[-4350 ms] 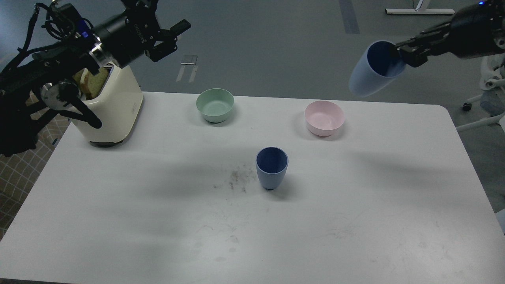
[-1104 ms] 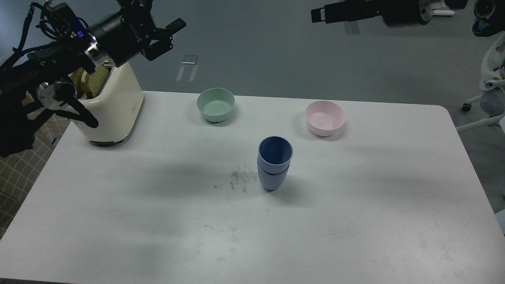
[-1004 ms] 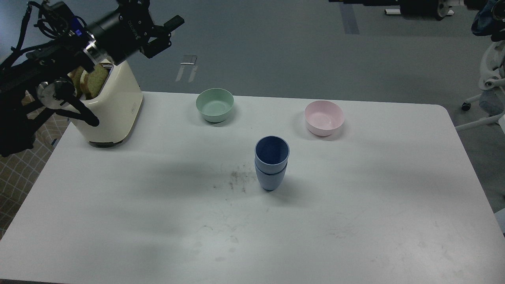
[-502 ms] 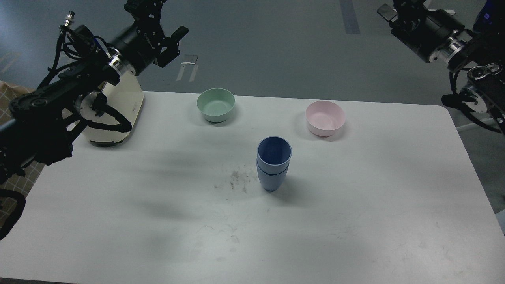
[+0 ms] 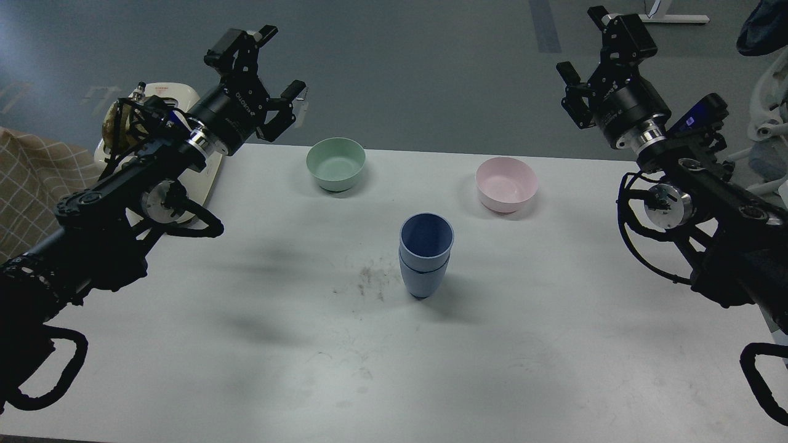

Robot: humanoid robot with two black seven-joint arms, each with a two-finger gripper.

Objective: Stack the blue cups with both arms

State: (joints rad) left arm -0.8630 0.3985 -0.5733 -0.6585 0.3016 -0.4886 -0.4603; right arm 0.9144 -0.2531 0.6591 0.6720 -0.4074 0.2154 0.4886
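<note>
While both arms hang empty-fingered, the blue cups (image 5: 425, 261) stand nested.

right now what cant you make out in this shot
Head view only:
- Lower blue cup: its inside is hidden by the upper blue cup nested in it.
- Toaster: mostly covered by the left arm; its slots cannot be read.
- Right arm: its lower part is cut off by the frame's right edge.
- Table: its near edge runs out of frame.
</note>
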